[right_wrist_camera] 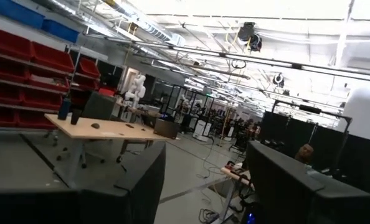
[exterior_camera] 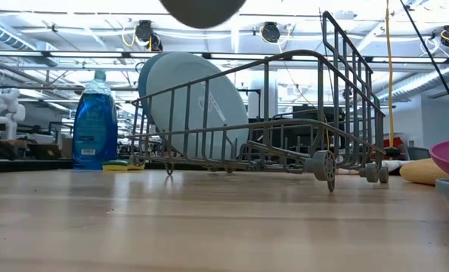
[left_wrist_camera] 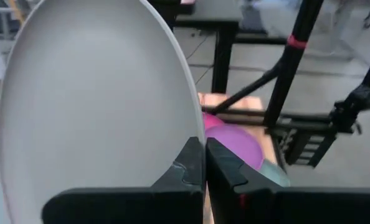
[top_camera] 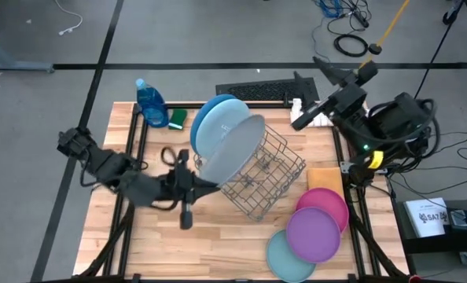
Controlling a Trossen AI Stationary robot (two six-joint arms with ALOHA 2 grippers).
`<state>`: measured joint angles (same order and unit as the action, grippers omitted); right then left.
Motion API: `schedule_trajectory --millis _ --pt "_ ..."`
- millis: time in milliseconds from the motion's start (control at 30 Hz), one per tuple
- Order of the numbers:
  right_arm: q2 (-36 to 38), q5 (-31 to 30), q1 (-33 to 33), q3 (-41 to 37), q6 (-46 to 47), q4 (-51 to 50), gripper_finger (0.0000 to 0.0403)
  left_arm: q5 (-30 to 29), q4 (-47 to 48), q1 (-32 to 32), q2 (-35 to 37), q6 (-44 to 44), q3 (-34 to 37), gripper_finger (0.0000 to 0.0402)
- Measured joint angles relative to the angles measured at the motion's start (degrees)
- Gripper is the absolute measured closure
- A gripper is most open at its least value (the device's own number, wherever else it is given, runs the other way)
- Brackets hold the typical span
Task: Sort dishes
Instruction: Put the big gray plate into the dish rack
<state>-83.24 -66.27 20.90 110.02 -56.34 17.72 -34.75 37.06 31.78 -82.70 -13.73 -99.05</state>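
Note:
A grey plate hangs above the table's middle, over the left part of the wire rack. My left gripper is shut on it. A blue plate and a pale blue one stand on edge in the rack's far left end, leaning on its wires. Pink, purple and teal plates lie overlapping at the near right. My right gripper is raised over the far right corner, open and holding nothing. My left gripper pinches the grey plate's rim between its two fingers. The fingers come roughly level from the table's left. The plate stands tilted on edge beyond the fingers. It is lifted clear, and its lowest edge is well above the tabletop.
A blue soap bottle and a green sponge stand at the far left. An orange sponge lies right of the rack. Bare wood shows along the near left.

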Motion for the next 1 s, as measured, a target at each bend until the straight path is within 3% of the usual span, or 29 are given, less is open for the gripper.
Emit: schedule_trajectory --millis 300,467,767,1000 --pt "2.28 -1.36 2.7 0.0 -0.52 -0.26 0.0186 18.32 -18.08 -12.81 3.36 5.03 9.73 0.0401" --pt "2.86 -3.72 4.2 0.0 -1.83 -0.89 0.0186 30.89 -26.98 -21.24 6.96 -0.67 20.35 0.0401" --pt "2.88 -4.65 5.89 0.0 -2.95 -2.0 0.0186 48.03 -47.34 -35.69 14.42 -9.73 41.38 0.0401" --pt "2.83 -4.75 5.84 0.0 -2.91 -2.41 0.0186 57.72 -62.2 -44.76 14.77 -19.0 53.32 0.0401"
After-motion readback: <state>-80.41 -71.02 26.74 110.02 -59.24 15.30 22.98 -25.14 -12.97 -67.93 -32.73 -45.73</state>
